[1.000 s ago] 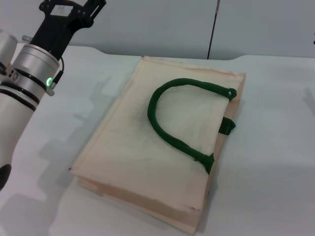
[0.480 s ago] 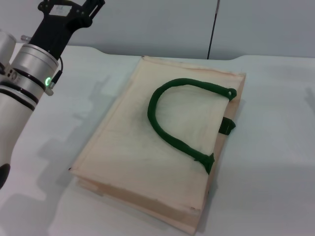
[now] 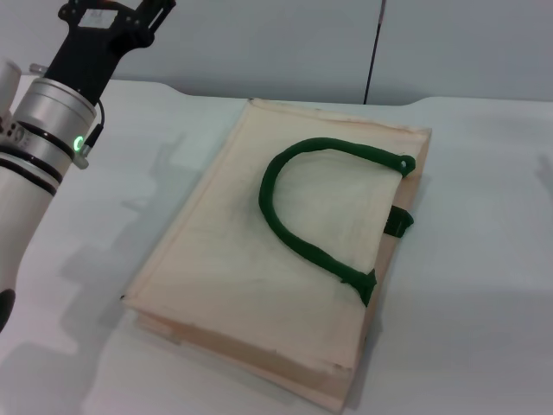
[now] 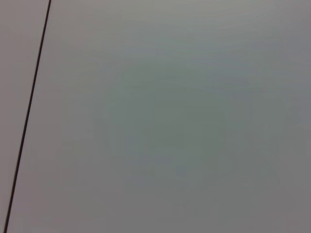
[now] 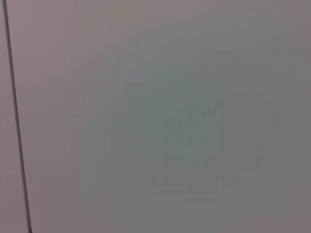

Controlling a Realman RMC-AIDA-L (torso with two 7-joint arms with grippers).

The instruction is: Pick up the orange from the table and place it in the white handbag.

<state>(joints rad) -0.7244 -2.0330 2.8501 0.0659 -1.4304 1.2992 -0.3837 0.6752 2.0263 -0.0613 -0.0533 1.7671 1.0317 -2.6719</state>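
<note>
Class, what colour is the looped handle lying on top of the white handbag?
Dark green: the handle lies on the cream white handbag, clearest in the head view.

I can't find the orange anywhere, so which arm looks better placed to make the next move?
Probably the left. Its end effector is raised at the table's far left, beside the white handbag; the right arm is out of view. No orange shows, so this is tentative.
</note>
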